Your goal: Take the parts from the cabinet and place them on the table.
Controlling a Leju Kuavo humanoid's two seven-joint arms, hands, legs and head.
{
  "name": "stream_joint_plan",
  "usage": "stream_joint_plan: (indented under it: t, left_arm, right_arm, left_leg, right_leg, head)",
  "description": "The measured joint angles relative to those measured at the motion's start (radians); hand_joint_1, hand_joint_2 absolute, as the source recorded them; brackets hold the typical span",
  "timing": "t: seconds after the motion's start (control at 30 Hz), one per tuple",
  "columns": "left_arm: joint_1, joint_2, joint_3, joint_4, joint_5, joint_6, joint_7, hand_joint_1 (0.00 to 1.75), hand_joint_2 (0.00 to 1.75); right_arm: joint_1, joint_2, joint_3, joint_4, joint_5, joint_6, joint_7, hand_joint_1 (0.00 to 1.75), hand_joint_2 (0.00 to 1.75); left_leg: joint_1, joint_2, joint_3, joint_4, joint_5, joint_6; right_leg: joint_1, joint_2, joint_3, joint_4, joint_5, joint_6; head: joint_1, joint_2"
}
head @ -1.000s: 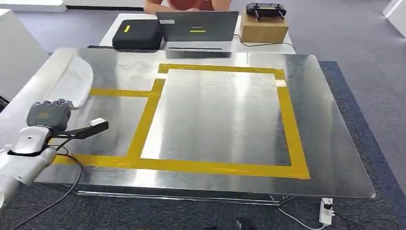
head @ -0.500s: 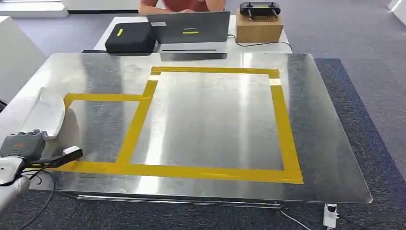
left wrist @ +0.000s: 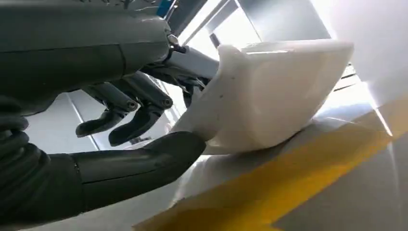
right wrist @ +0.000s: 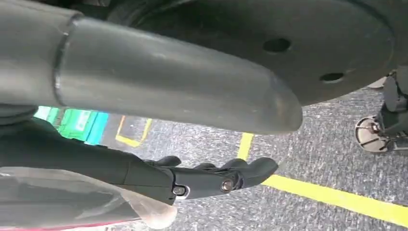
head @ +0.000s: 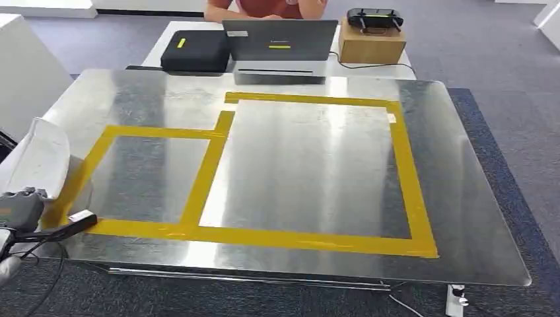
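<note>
One white part [head: 41, 158] is at the bench's [head: 304, 165] left edge, over the yellow tape [head: 218, 231], gripped between the thumb and curled fingers [left wrist: 144, 103] of the left hand [head: 20, 211]; whether it rests on the metal I cannot tell. Release looks still to come. Right hand [right wrist: 211, 180], hanging above the carpet [right wrist: 312, 149], seems to hold nothing.

One white part [head: 41, 158]; one table [head: 462, 198]; one laptop [head: 280, 41] — one cardboard box [head: 371, 47].
</note>
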State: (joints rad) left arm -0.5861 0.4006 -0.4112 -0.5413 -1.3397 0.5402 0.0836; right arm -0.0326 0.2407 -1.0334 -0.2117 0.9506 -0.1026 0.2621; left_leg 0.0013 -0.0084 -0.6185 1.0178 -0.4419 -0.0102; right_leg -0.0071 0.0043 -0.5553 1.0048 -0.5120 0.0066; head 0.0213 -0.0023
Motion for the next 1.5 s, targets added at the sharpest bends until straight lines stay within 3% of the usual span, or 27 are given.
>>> stream_joint_plan:
  t: [0.27, 0.3, 0.5, 0.53, 0.97, 1.5]
  left_arm:
    - [0.035, 0.003, 0.043, -0.029, -0.010, 0.017, -0.050, 1.75, 1.75]
    - [0.040, 0.001, 0.048, -0.030, -0.012, 0.026, -0.058, 0.00, 1.75]
    - [0.059, -0.003, 0.074, -0.043, -0.001, 0.032, -0.100, 0.00, 1.75]
    - [0.059, -0.004, 0.081, -0.044, 0.004, 0.028, -0.108, 0.00, 0.00]
    - [0.079, -0.006, 0.138, -0.069, 0.063, 0.066, -0.196, 0.00, 0.00]
    - [0.166, -0.006, 0.163, -0.129, 0.053, 0.096, -0.196, 0.00, 0.00]
  right_arm:
    - [-0.004, -0.005, 0.005, 0.000, 0.043, 0.009, 0.010, 0.00, 0.00]
    - [-0.004, -0.008, 0.008, 0.000, 0.056, 0.010, 0.010, 0.00, 0.00]
    - [-0.004, -0.023, 0.037, 0.000, 0.099, 0.020, 0.019, 0.00, 0.00]
    - [-0.004, -0.025, 0.044, 0.000, 0.103, 0.021, 0.019, 0.00, 0.00]
    - [-0.007, -0.042, 0.082, 0.000, 0.148, 0.032, 0.022, 0.00, 0.00]
    - [-0.008, -0.047, 0.098, 0.000, 0.159, 0.032, 0.021, 0.00, 0.00]
  left_leg:
    - [-0.003, 0.000, 0.002, 0.000, 0.000, 0.004]
    - [-0.003, 0.000, 0.003, 0.000, 0.000, 0.004]
    - [-0.002, 0.000, 0.003, -0.001, 0.000, 0.005]
    - [-0.002, 0.000, 0.004, -0.001, 0.000, 0.005]
    - [-0.003, -0.001, 0.009, -0.002, 0.001, 0.005]
    - [-0.003, -0.001, 0.009, -0.002, 0.000, 0.006]
  right_leg:
    - [-0.003, -0.001, 0.002, -0.001, 0.001, 0.007]
    - [-0.003, -0.001, 0.002, -0.001, 0.001, 0.007]
    - [-0.002, -0.002, 0.003, 0.000, 0.000, 0.008]
    - [-0.002, -0.002, 0.003, 0.000, 0.000, 0.008]
    - [-0.002, -0.004, 0.009, -0.001, -0.001, 0.008]
    - [-0.003, -0.004, 0.008, -0.001, -0.001, 0.008]
  head:
    - [-0.001, 0.000]
    - [-0.001, 0.000]
    - [-0.001, 0.000]
    - [-0.001, 0.000]
    - [-0.001, 0.000]
    - [-0.001, 0.000]
